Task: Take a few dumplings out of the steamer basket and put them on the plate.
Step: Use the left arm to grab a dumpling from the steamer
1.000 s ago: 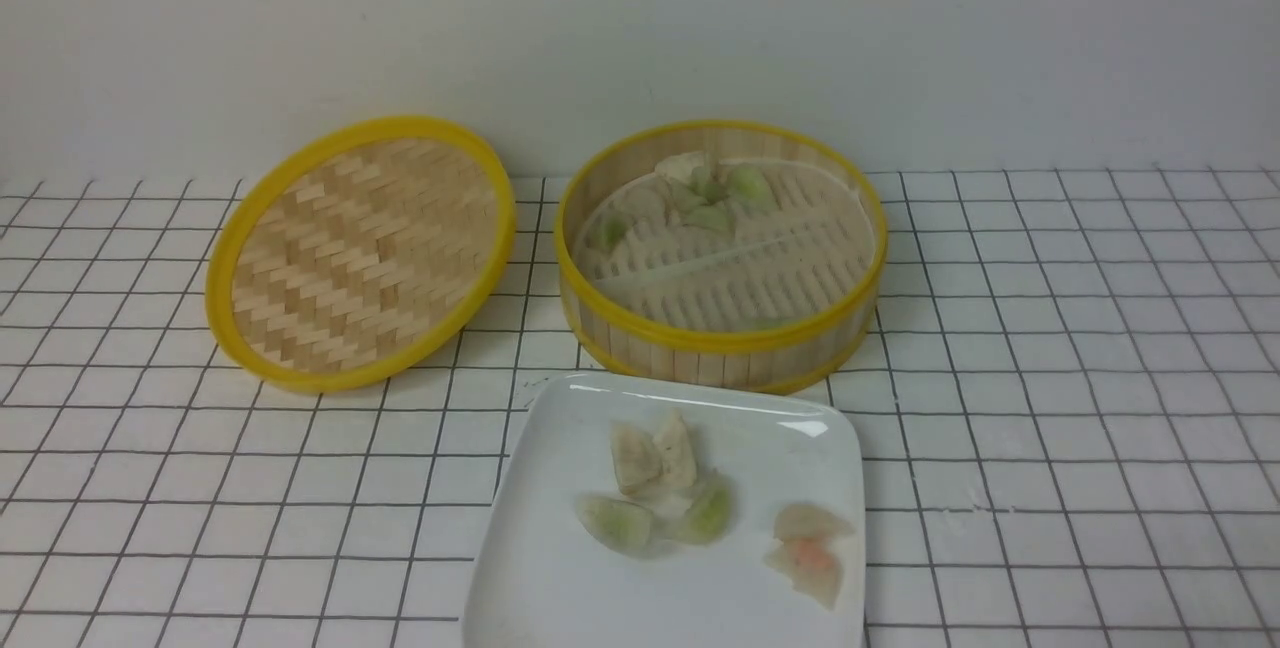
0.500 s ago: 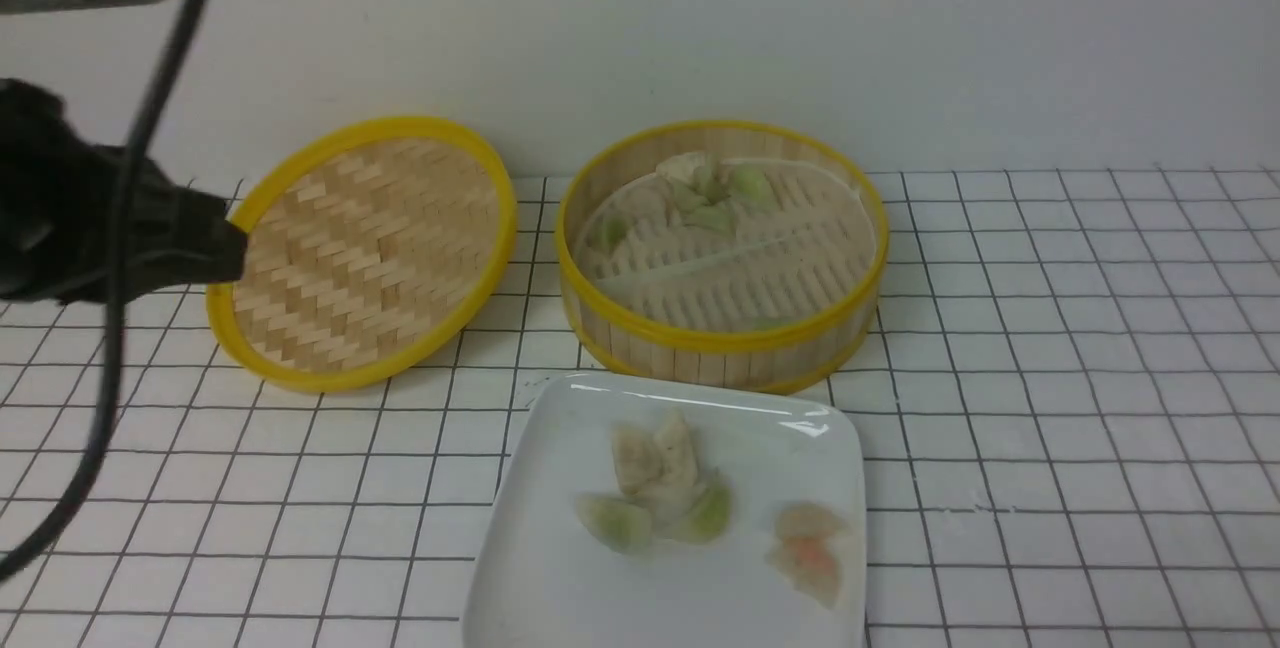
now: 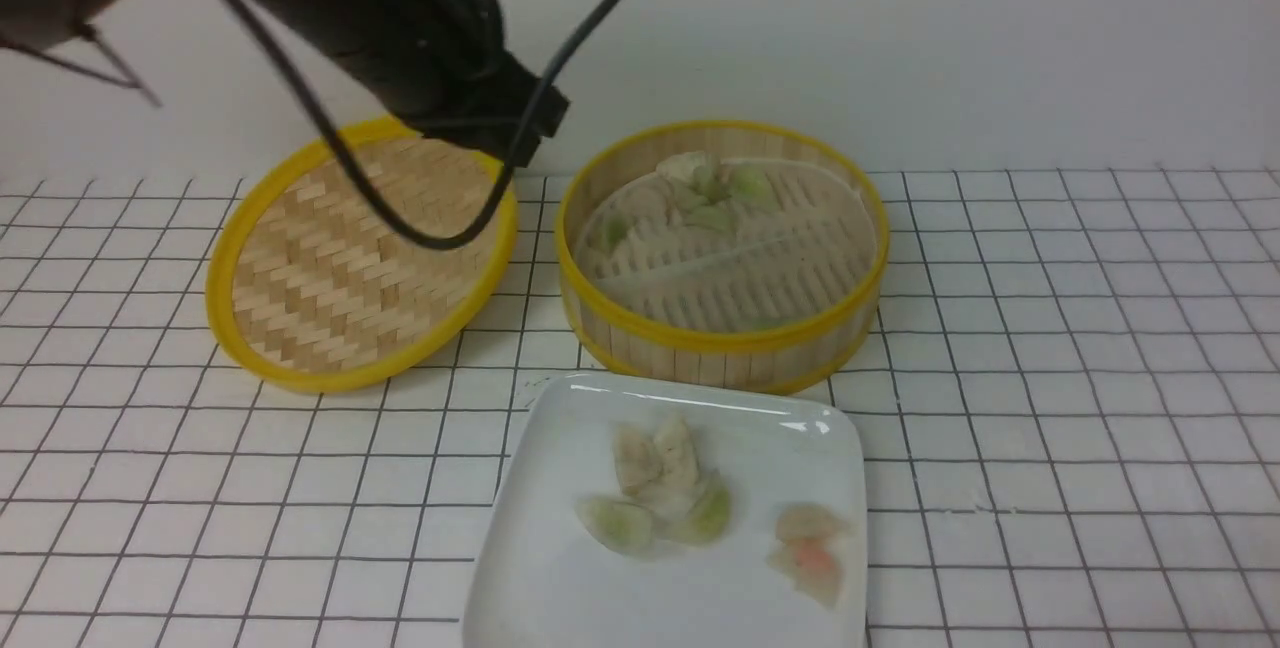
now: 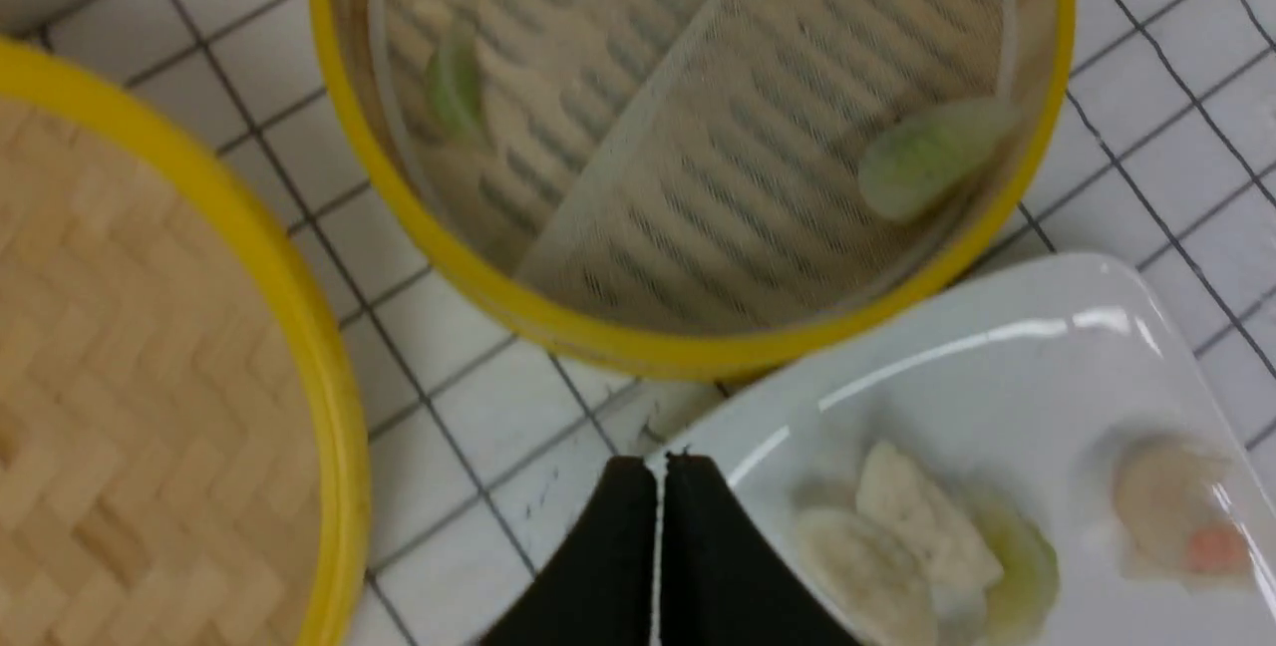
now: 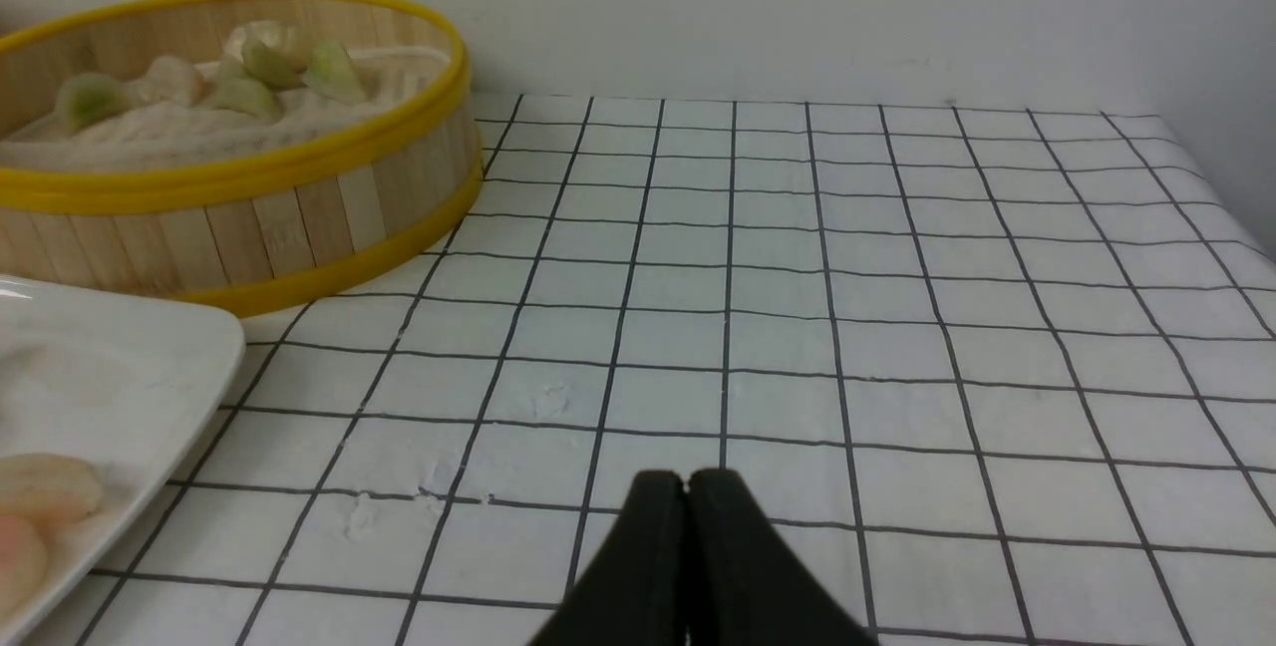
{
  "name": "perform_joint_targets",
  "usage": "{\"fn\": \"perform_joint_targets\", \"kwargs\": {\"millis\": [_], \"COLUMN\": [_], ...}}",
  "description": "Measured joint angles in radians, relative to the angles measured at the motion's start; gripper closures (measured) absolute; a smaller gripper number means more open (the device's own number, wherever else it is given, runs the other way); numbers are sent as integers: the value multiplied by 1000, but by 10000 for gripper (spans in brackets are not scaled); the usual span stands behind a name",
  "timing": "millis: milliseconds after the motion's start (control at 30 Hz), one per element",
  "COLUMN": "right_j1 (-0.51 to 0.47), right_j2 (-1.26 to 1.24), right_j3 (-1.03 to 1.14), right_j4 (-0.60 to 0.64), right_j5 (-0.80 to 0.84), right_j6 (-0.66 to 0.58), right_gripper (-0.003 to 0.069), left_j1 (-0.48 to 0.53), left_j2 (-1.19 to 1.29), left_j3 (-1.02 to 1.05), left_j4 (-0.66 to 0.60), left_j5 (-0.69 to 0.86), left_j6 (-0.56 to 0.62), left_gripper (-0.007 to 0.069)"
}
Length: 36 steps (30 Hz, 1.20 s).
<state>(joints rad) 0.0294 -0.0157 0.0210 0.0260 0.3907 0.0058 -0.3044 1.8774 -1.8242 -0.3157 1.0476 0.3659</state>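
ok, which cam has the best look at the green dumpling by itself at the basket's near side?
Left wrist view: the dumpling shows nearly whole there, inside the basket. Front view: only a green sliver above the near rim. Right wrist view: not visible; the basket wall faces the camera.

Tabletop: we see white with a dark grid (image 3: 1080, 408)
Wall: we see plain white rising behind the tabletop (image 3: 950, 38)

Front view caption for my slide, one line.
Steamer basket behind the plate, dumplings in both, woven lid alongside.
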Motion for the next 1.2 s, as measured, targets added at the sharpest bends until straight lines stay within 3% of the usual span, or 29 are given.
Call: {"fn": "perform_joint_targets", "kwargs": {"millis": [133,333,633,1200], "right_j1": [0,0,0,0], "right_j2": [0,0,0,0], "right_j3": [0,0,0,0], "right_j4": [0,0,0,0], "right_j5": [0,0,0,0], "right_j6": [0,0,0,0], "right_gripper": [673,673,673,673], "left_j1": [-44,-88,-90,-93], "left_j2": [167,414,552,646], "left_j3": [-183,-391,-451,-454], "left_j4": [48,192,261,309], "left_j5": [1,-19,-159,-243], "left_j6": [5,-30,-54,-71], "left_gripper": [612,498,350,337]}}
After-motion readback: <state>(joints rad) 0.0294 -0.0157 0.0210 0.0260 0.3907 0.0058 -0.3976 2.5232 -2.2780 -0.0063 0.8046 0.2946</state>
